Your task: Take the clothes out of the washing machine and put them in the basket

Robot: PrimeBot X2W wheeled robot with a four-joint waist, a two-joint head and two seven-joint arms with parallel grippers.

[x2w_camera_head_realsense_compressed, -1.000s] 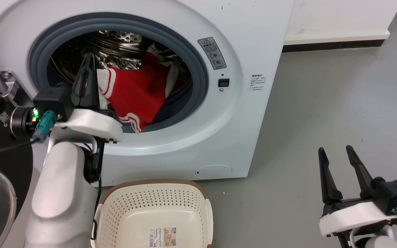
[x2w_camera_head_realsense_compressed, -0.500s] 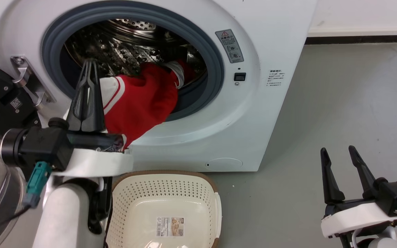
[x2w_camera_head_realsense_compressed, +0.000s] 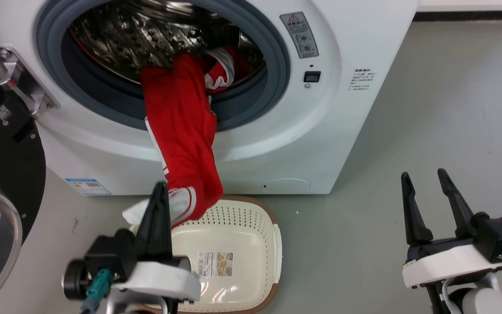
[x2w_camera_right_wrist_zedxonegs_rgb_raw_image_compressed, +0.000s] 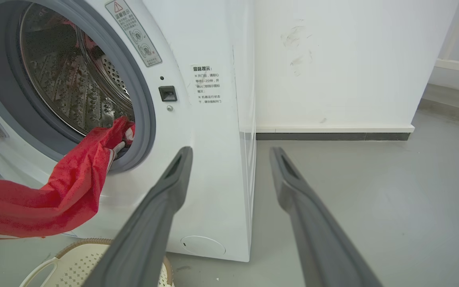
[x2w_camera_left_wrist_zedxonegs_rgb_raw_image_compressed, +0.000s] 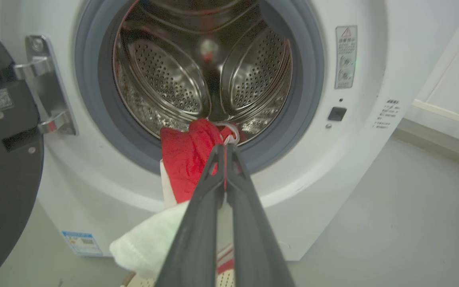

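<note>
The white washing machine [x2w_camera_head_realsense_compressed: 286, 144] stands with its porthole open. One of the clothes, a red garment [x2w_camera_head_realsense_compressed: 181, 126] with a white striped cuff, stretches from the steel drum over the grey ring and down the front. My left gripper [x2w_camera_head_realsense_compressed: 160, 186] is shut on its lower end, just above the rear left rim of the cream basket [x2w_camera_head_realsense_compressed: 246, 218]. In the left wrist view the left gripper [x2w_camera_left_wrist_zedxonegs_rgb_raw_image_compressed: 224, 146] pinches the red garment [x2w_camera_left_wrist_zedxonegs_rgb_raw_image_compressed: 185, 167], and a white panel [x2w_camera_left_wrist_zedxonegs_rgb_raw_image_compressed: 150, 243] hangs beside the fingers. More red and white fabric [x2w_camera_head_realsense_compressed: 220, 72] lies at the drum's mouth. My right gripper [x2w_camera_head_realsense_compressed: 423, 173] stands open over the floor.
The black-framed glass door [x2w_camera_head_realsense_compressed: 2, 144] hangs open at the left, close to my left arm. Grey floor [x2w_camera_head_realsense_compressed: 429, 109] runs right of the machine to a white wall with a dark skirting [x2w_camera_right_wrist_zedxonegs_rgb_raw_image_compressed: 333, 136]. The basket [x2w_camera_right_wrist_zedxonegs_rgb_raw_image_compressed: 74, 263] sits on the floor right before the machine [x2w_camera_right_wrist_zedxonegs_rgb_raw_image_compressed: 213, 159].
My left gripper has drawn back and down from the porthole to above the basket, pulling the red garment out long. The head camera has shifted. The right arm has moved only slightly.
</note>
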